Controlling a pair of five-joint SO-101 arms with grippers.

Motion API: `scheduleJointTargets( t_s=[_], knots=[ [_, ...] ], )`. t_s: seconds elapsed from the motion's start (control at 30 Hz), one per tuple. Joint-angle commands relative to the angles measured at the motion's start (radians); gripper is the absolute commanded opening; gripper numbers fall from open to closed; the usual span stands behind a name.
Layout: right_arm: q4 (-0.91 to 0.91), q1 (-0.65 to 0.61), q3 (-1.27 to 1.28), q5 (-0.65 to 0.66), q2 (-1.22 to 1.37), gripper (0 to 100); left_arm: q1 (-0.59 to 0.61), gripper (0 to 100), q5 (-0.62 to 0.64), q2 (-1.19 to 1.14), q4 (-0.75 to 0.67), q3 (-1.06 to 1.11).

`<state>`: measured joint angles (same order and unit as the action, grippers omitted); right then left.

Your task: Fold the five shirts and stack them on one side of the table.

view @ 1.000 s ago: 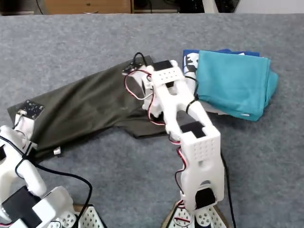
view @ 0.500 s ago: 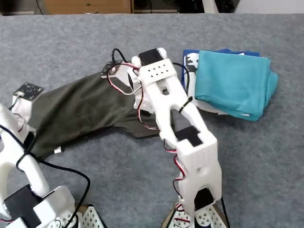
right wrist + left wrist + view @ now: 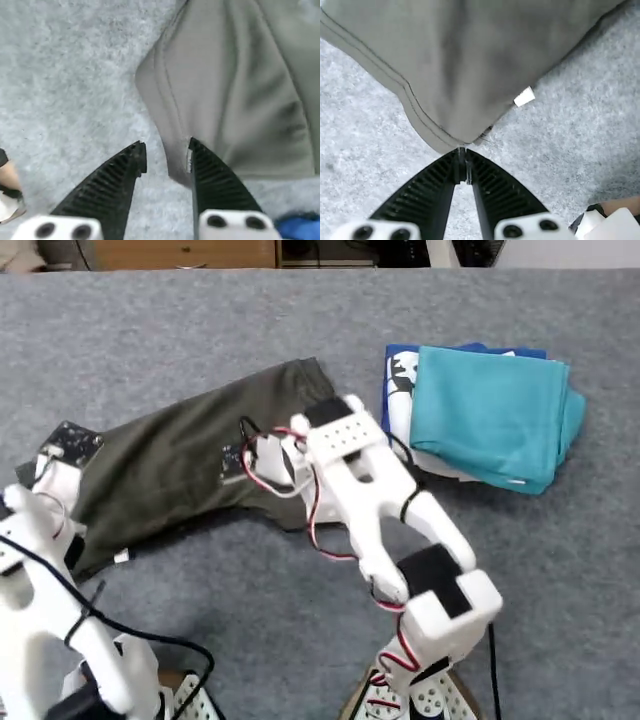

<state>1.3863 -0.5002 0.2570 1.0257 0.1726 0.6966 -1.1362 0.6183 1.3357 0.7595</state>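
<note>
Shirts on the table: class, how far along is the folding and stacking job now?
Done: a folded teal shirt tops a stack showing blue and white beneath; the count is unclear. In hand: the olive shirt lies spread out, the left gripper shut on its corner, the right gripper open at its edge. Left: folding and stacking it.

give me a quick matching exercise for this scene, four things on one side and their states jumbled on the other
Things:
1. dark green shirt
2. teal shirt
3. left end effector
4. right end effector

States:
a. open, over a cloth edge
b. folded, on top of the pile
c. shut on a cloth corner
d. stretched out long, not yet stacked

Pairs: 1-d, 2-b, 3-c, 4-a
</note>
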Motion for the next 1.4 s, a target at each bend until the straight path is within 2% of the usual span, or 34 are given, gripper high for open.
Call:
scheduleJointTargets(
  t_s=[0.0, 0.27, 0.57, 0.87, 1.07, 1.23, 1.37],
  knots=[
    [-0.068, -0.038, 0.085, 0.02, -0.09, 15.4, 0.046, 2, 0.011, 0.041, -0.011, 0.021],
    [-0.261, -0.145, 0.223, -0.002, -0.09, 17.8, 0.083, 2, 0.011, 0.041, -0.012, 0.028],
    [-0.302, -0.016, 0.179, 0.021, 0.054, 17.8, 0.083, 2, 0.003, 0.041, -0.012, 0.028],
    [-0.226, -0.015, 0.045, 0.044, 0.153, 17.3, 0.083, 2, 0.002, 0.041, -0.012, 0.028],
    [-0.161, -0.013, -0.041, 0.044, 0.219, 4.9, 0.083, 2, 0.0, 0.041, -0.012, 0.02],
    [-0.13, 0.015, -0.137, 0.043, 0.236, 3.6, 0.083, 2, -0.029, 0.041, -0.012, 0.02],
    [0.068, 0.012, -0.354, 0.044, 0.245, 0.2, 0.083, 2, -0.032, 0.041, -0.012, 0.02]
  ],
)
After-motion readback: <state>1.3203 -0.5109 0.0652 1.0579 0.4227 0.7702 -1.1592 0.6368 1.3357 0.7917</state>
